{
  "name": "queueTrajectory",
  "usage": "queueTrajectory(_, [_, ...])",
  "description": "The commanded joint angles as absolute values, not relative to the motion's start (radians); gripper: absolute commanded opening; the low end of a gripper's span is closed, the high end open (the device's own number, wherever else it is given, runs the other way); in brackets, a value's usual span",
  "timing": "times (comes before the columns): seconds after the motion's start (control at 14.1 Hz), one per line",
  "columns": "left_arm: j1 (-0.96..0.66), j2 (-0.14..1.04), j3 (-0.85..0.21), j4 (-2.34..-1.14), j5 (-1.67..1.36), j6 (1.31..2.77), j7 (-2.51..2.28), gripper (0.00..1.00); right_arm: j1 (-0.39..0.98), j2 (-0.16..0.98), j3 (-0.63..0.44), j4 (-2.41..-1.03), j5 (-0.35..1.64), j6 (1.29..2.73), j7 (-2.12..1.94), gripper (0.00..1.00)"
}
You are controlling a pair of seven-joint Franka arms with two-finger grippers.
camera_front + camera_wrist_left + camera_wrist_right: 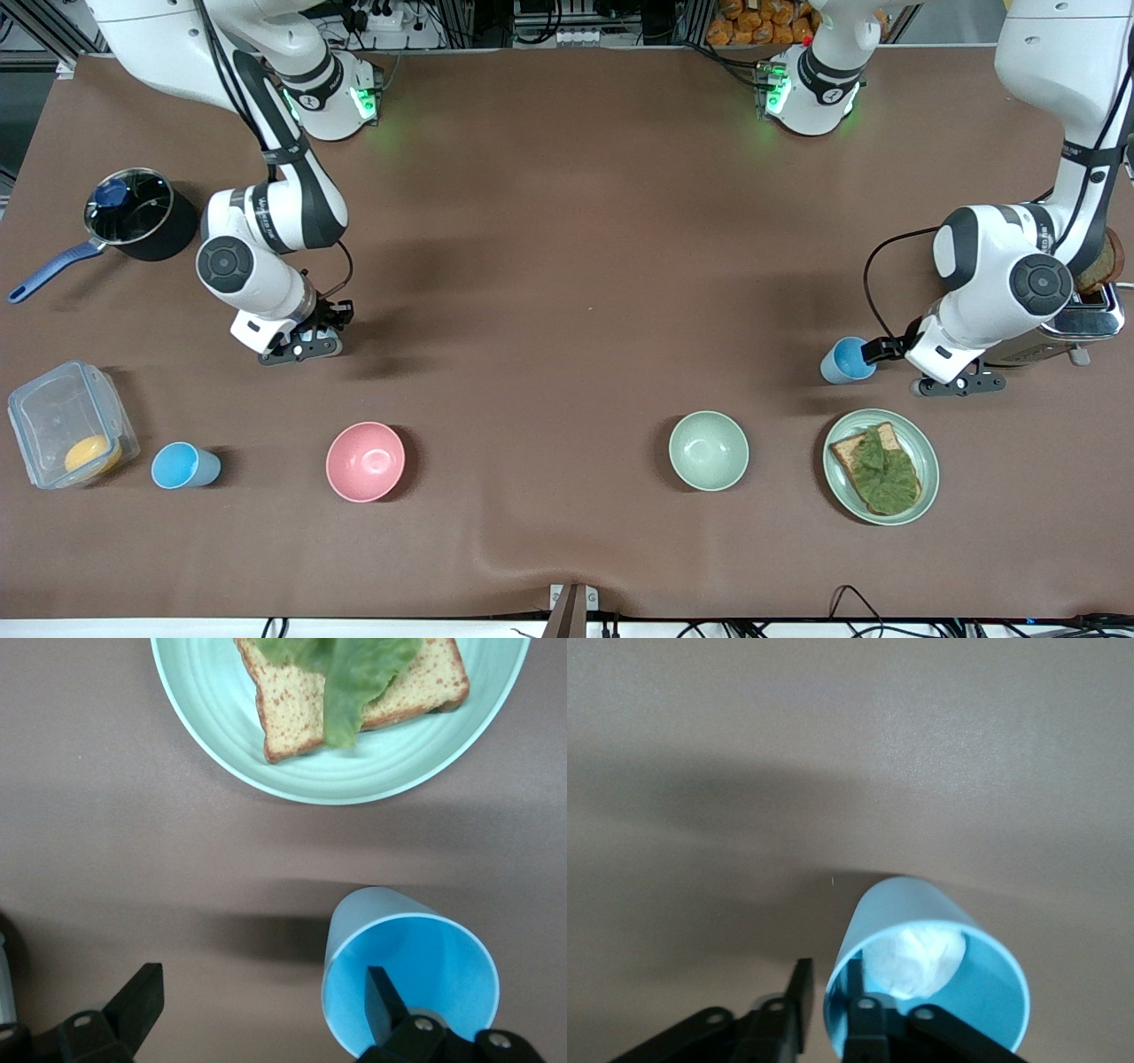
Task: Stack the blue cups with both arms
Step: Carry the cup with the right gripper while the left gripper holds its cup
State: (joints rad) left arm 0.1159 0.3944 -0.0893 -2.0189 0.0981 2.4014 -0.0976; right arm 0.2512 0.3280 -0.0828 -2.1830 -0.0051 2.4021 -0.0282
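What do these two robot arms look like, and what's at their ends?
The right arm and left arm are glossy white, rounded jointed tubes with dark grey round joint caps, black bands and small lettering. Along them run black cables, green lights glow at their bases, and each ends in slim black two-finger jaws.

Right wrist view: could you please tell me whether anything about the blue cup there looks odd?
Yes. The blue cup, with the right gripper closing on its wall, has a crumpled white wad inside, perhaps tissue. A cup meant for stacking would normally be empty, and the wad may keep another cup from nesting fully.
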Motion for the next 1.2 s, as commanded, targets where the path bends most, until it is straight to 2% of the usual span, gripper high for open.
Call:
queueTrajectory(0.0, [0.114, 0.420, -0.094, -2.016, 0.123, 2.407, -0.101, 1.00, 0.245, 0.333, -0.078, -2.107, -0.023, 2.295, -0.006, 0.00])
queueTrajectory(0.35, [0.092, 0.480, -0.092, -2.010, 0.121, 2.439, -0.106, 1.00, 0.279, 0.333, -0.075, -1.863, -0.014, 1.981, -0.002, 0.00])
queueTrajectory(0.57, [0.092, 0.529, -0.094, -2.011, 0.117, 2.529, -0.107, 1.00, 0.383, 0.331, -0.075, -1.746, -0.006, 1.849, 0.096, 0.00])
queueTrajectory(0.64, [0.092, 0.544, -0.094, -2.011, 0.112, 2.555, -0.107, 0.59, 0.423, 0.333, -0.075, -1.712, -0.006, 1.841, 0.177, 0.00])
queueTrajectory(0.71, [0.092, 0.555, -0.094, -2.011, 0.112, 2.571, -0.107, 0.23, 0.464, 0.339, -0.075, -1.688, 0.001, 1.839, 0.257, 0.00])
queueTrajectory(0.78, [0.092, 0.558, -0.094, -2.011, 0.110, 2.576, -0.107, 0.04, 0.515, 0.347, -0.074, -1.677, 0.018, 1.839, 0.337, 0.00])
queueTrajectory(0.85, [0.092, 0.561, -0.094, -2.011, 0.109, 2.576, -0.109, 0.00, 0.570, 0.350, -0.075, -1.674, 0.034, 1.845, 0.423, 0.00])
queueTrajectory(1.13, [0.092, 0.558, -0.094, -2.008, 0.107, 2.576, -0.109, 0.00, 0.707, 0.422, -0.075, -1.582, 0.115, 1.864, 0.618, 0.00])
